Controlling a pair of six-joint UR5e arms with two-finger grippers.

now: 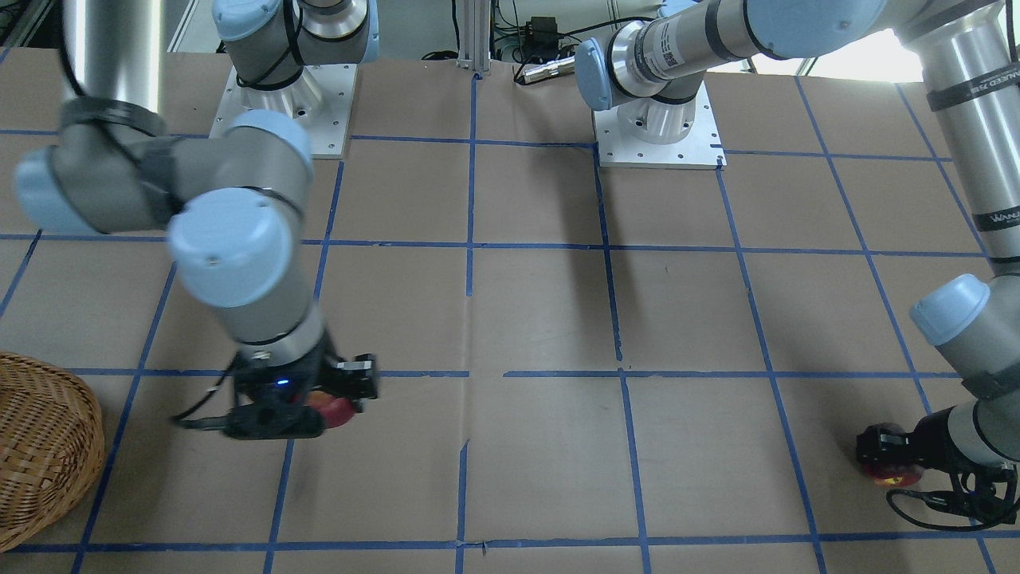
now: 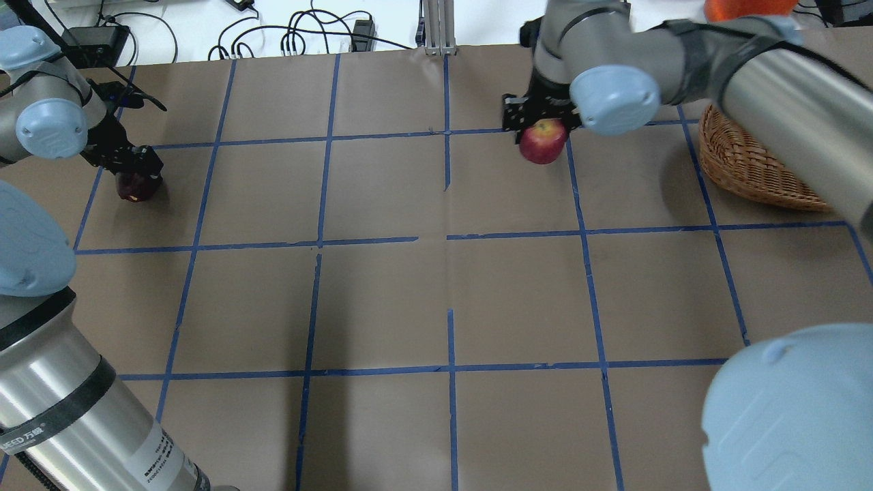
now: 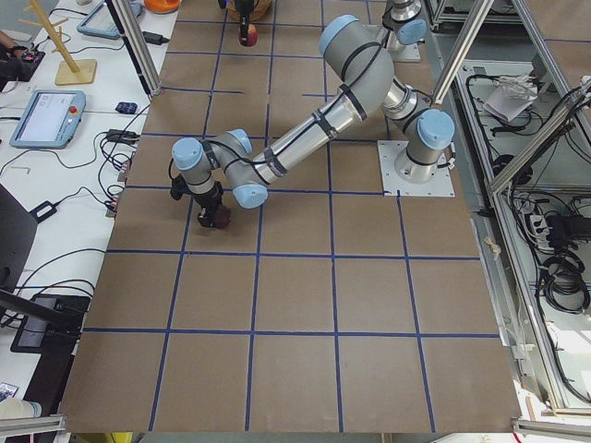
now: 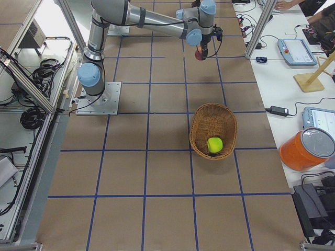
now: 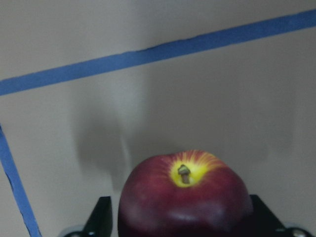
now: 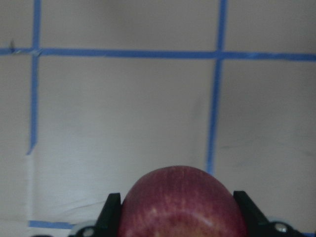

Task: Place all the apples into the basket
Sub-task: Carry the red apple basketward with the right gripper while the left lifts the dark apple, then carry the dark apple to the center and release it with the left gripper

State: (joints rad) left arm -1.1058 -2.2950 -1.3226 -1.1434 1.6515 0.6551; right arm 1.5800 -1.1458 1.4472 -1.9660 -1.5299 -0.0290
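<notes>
My left gripper (image 2: 138, 176) is closing on the dark maroon apple (image 2: 136, 188) at the table's far left. In the left wrist view the apple (image 5: 185, 200) sits between both fingers (image 5: 102, 218), yellow stem end up. My right gripper (image 2: 543, 126) is shut on the red apple (image 2: 543, 142) at the far middle, left of the wicker basket (image 2: 750, 170). The right wrist view shows this apple (image 6: 181, 205) between the fingers (image 6: 111, 213). The lime green apple (image 4: 214, 145) lies inside the basket (image 4: 201, 130).
The table is brown paper with a blue tape grid (image 2: 447, 235). The basket stands at the table's far right edge in the overhead view, and at the lower left in the front-facing view (image 1: 40, 454). An orange container (image 4: 309, 149) stands off the table.
</notes>
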